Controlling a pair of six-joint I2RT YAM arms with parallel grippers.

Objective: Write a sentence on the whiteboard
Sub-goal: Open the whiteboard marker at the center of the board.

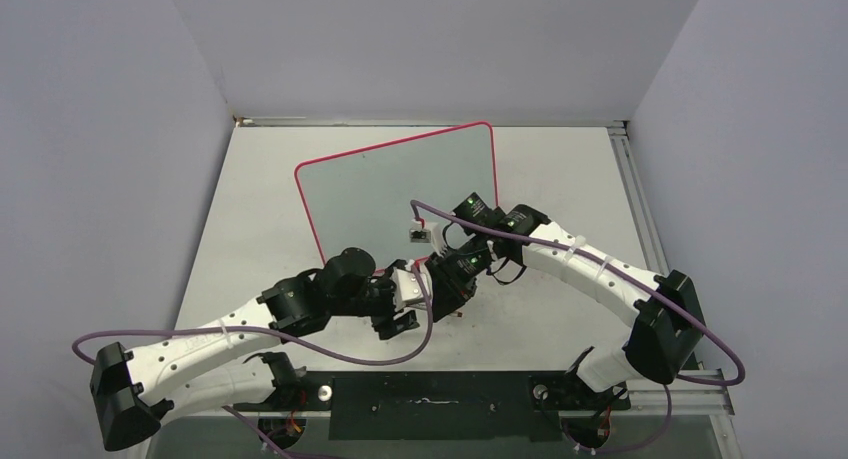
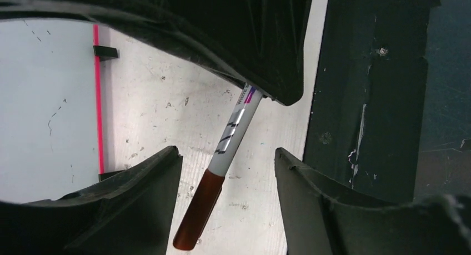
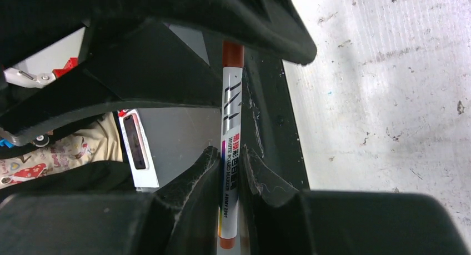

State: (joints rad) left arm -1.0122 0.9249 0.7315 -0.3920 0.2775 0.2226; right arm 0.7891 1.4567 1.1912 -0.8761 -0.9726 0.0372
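We see the left arm point(image 1: 210, 344) reaching from the lower left of the top view toward the middle. The right arm point(image 1: 600, 274) bends in from the lower right to meet it. Both wrists crowd together just below the middle of the whiteboard's lower edge. The board lies skewed on the white table point(image 1: 250, 199), in the centre of the frame.

The right gripper point(image 3: 229, 160) is clamped narrow on a whiteboard marker point(image 3: 230, 116). Its two fingers point(image 3: 194, 180) pinch the barrel near the tail end, and the brown-red cap point(image 3: 233, 54) points away from the wrist.

In the left wrist view the left gripper point(image 2: 226, 150) stands wide. One finger point(image 2: 144, 202) sits on each side of the capped end, with a gap on both sides and neither touching. The right gripper's black body fills the top of that view and hides the marker's far end.

At the left of the same view are the board's pink rim point(image 2: 98, 99), a black foot point(image 2: 105, 52), and a few thin marks point(image 2: 53, 116) we cannot read. A black base plate point(image 2: 377, 99) lies at the right.
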